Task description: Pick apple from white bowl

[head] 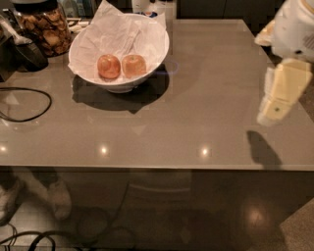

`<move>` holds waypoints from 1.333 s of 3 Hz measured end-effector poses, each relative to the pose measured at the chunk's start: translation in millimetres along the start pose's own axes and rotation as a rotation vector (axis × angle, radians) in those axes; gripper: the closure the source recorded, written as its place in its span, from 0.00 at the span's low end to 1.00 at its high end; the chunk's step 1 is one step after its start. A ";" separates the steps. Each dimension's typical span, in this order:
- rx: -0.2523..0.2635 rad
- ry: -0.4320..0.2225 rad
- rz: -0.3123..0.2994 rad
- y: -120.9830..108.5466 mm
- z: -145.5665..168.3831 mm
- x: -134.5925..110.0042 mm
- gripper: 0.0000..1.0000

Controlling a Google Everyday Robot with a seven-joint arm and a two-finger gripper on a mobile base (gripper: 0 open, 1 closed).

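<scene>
The white bowl (152,39), lined with crumpled white paper, stands at the back left of the grey table (196,122). Two apples lie side by side in it. The paler yellow-orange apple (134,65) is on the right. The redder apple (109,66) is on the left and touches it or nearly so. My gripper (273,111), pale yellow and white, hangs above the table's right edge, far to the right of the bowl and empty. Its shadow falls on the table near the front right corner.
A glass jar of brown snacks (44,27) stands left of the bowl, with a dark object (30,55) beside it. A black cable (29,105) loops on the table's left side. The table's front edge (147,169) runs across the view. White items (157,7) stand behind the bowl.
</scene>
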State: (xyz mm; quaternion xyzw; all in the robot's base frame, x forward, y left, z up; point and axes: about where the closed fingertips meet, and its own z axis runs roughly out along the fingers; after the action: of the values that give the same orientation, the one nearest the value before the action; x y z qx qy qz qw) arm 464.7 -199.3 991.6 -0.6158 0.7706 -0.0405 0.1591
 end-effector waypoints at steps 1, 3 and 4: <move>0.036 -0.017 -0.065 -35.4 -7.6 -48.3 0.00; 0.049 -0.079 -0.055 -48.4 -5.7 -65.8 0.00; 0.027 -0.101 -0.056 -75.4 3.1 -91.7 0.00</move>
State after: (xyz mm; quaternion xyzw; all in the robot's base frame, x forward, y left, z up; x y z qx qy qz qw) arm 553.8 -128.6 1026.1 -0.6362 0.7435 -0.0242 0.2048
